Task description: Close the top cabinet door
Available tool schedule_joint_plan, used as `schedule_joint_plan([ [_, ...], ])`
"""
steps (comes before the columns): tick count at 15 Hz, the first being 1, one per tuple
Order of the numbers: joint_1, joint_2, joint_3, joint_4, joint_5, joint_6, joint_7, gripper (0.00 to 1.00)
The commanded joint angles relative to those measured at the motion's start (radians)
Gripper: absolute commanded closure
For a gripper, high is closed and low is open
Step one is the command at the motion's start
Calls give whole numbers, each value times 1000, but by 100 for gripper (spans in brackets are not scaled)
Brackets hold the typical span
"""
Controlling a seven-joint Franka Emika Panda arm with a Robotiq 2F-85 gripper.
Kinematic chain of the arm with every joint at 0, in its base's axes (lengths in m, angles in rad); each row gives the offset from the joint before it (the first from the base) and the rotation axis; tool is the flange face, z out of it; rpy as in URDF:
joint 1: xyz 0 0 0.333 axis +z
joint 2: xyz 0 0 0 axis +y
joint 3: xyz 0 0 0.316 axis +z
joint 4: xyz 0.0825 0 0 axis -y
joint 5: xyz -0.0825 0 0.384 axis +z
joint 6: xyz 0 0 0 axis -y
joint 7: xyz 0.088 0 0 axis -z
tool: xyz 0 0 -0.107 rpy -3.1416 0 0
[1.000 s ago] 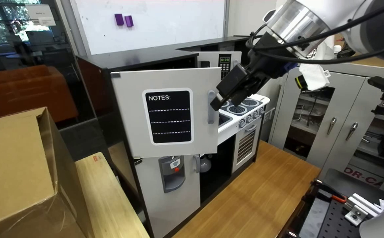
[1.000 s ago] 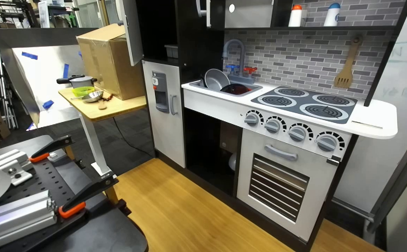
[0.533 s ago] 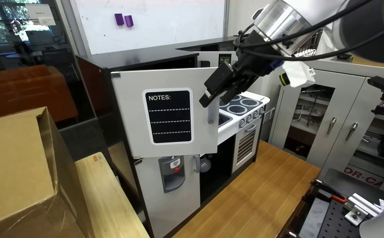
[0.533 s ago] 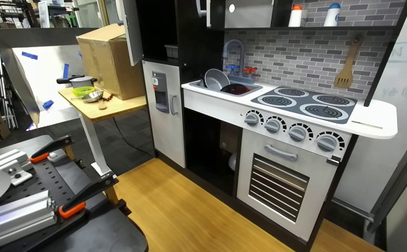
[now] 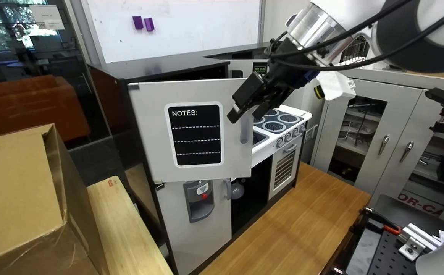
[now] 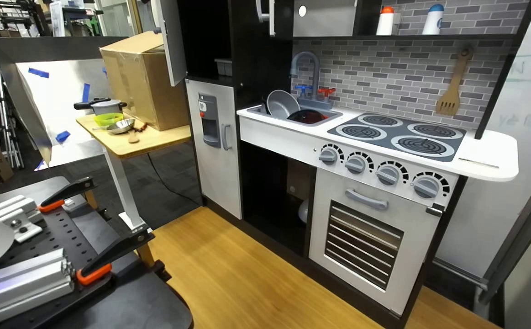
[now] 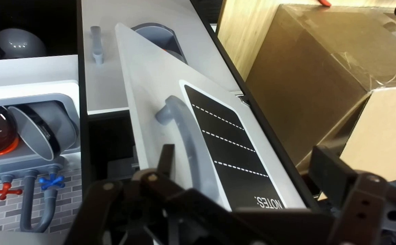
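The top cabinet door [image 5: 149,152] is pale grey with a black NOTES panel [image 5: 196,134] and stands swung open. It shows edge-on in an exterior view [image 6: 174,50] and from above in the wrist view [image 7: 150,71]. Its grey curved handle [image 7: 192,146] lies between my fingers in the wrist picture; in an exterior view the handle [image 5: 246,133] is partly hidden by the fingers. My gripper [image 5: 246,113] is open and empty by the upper part of the handle. In the wrist view my gripper [image 7: 249,166] has its fingers wide apart. Contact with the door cannot be told.
The dark cabinet body [image 5: 120,114] stands behind the door. The lower cabinet door [image 6: 217,178] is shut. A cardboard box [image 5: 19,183] stands beside the cabinet on a wooden table [image 5: 126,225]. The sink and stove counter [image 6: 274,137] are on the cabinet's other side.
In an exterior view my gripper has moved left, from beside the handle to in front of the door's handle side. Most of this motion came in the earlier half second. The door has not moved.
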Motion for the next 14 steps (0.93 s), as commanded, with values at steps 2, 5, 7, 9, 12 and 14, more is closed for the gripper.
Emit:
schedule_joint_plan([
  [2,4,42,-26,16,5,14,-28,0],
  [5,9,56,-31,19,7,9,-35,0],
  [7,10,64,-31,23,8,7,-34,0],
  [9,11,71,-30,27,8,7,-37,0],
  [12,13,82,-29,37,8,8,-37,0],
  [14,15,93,-30,47,10,8,-39,0],
])
